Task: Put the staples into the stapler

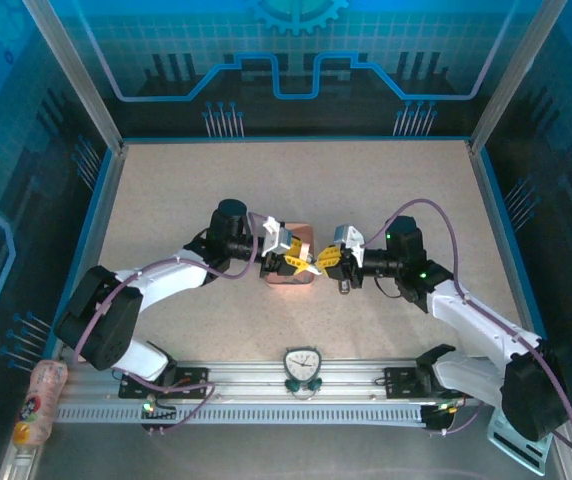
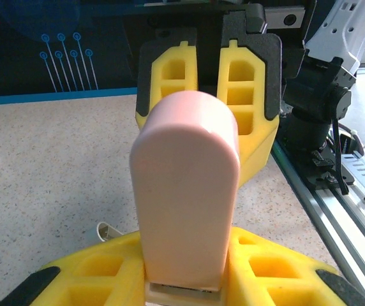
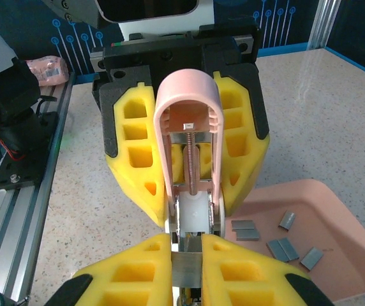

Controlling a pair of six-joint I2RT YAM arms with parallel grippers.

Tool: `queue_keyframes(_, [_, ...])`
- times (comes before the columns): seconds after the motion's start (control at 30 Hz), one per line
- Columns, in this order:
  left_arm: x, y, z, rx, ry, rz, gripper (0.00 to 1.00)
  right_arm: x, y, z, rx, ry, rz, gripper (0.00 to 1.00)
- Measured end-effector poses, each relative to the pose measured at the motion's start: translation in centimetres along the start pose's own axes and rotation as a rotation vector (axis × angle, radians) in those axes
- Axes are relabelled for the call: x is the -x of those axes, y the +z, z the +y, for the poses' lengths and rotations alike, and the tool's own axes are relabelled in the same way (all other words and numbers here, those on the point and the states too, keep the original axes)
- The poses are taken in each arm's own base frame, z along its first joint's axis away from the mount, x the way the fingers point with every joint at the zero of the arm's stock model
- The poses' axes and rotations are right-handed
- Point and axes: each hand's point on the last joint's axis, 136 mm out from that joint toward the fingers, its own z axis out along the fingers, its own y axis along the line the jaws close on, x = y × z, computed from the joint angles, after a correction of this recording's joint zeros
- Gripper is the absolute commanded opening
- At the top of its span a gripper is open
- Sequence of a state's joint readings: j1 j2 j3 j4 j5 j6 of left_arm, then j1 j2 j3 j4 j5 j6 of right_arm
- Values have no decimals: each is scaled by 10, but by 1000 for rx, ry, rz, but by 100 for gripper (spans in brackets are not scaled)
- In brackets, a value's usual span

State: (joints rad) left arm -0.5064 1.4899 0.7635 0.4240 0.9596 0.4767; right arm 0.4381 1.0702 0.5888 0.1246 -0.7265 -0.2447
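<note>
On the left, the left pincer (image 2: 182,284) is pressed against the rounded pink cover of the stapler (image 2: 186,191) and holds it in the air between the two arms, above the tabletop (image 1: 166,200). In the right wrist view the stapler stands open toward the camera. Inside the pink cover one sees the spring and its rod, and at the lower end the right pincer (image 3: 186,271) holds a small grey strip of staples at the open channel. So only the left pincer holds the stapler, and I judge that the step in hand is to put the strip into the channel. To do this well, the left pincer should be firm on the cover while the right one sets the strip straight into the channel, without twisting, because the grip on such a small strip could slip. The right pincer already has a strip, so the stapler should first sit stable in the other. More to the right in that view, on the tabletop just beside the pincers, lies the shallow pink tray (image 3: 339,210). The other staples (image 3: 283,248) are in it: several small grey strips, lying flat and scattered, some in touching pairs, none yet in the stapler as far as I can see.
</note>
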Motion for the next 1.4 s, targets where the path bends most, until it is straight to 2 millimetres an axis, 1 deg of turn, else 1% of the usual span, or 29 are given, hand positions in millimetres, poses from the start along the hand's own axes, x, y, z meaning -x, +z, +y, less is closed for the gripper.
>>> queue_keyframes(0.43, [-5,0,-3,-9,17,17,29,4,-2,3,12,-36,-14,16])
queue_keyframes(1.4, [-4,0,-8,-37,12,8,29,0,-1,4,27,-68,19,15])
